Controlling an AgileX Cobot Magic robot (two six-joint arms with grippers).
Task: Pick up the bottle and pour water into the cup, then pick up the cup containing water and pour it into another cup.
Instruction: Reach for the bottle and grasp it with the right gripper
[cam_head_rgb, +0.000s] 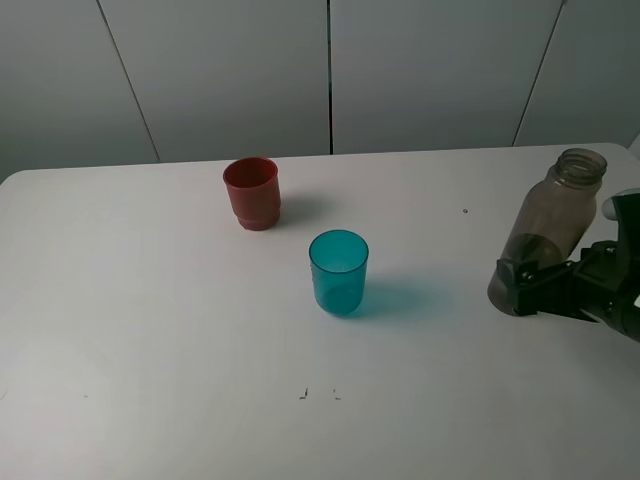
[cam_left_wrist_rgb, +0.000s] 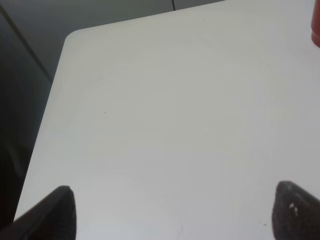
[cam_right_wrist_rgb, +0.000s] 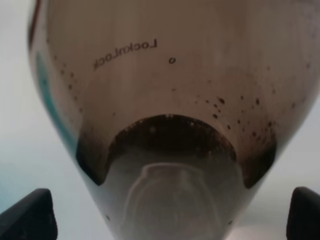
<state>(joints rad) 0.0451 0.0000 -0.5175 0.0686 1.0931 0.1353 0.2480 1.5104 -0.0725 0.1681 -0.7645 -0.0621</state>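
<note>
The smoky grey-brown bottle (cam_head_rgb: 552, 225) stands uncapped at the table's right side and fills the right wrist view (cam_right_wrist_rgb: 170, 90). My right gripper (cam_head_rgb: 530, 285) sits around its lower part, open. Both fingertips (cam_right_wrist_rgb: 30, 215) show wide apart with gaps to the bottle's sides. The translucent teal cup (cam_head_rgb: 338, 272) stands upright near the middle of the table. The red cup (cam_head_rgb: 252, 193) stands behind it to the left, and a sliver of it shows in the left wrist view (cam_left_wrist_rgb: 316, 25). My left gripper (cam_left_wrist_rgb: 172, 212) is open over bare table and is out of the exterior view.
The white table (cam_head_rgb: 150, 320) has a rounded far-left corner (cam_left_wrist_rgb: 75, 37) with a dark drop beyond it. A grey panelled wall (cam_head_rgb: 330, 70) runs behind the table. A few small dark specks (cam_head_rgb: 303, 394) lie on the near surface.
</note>
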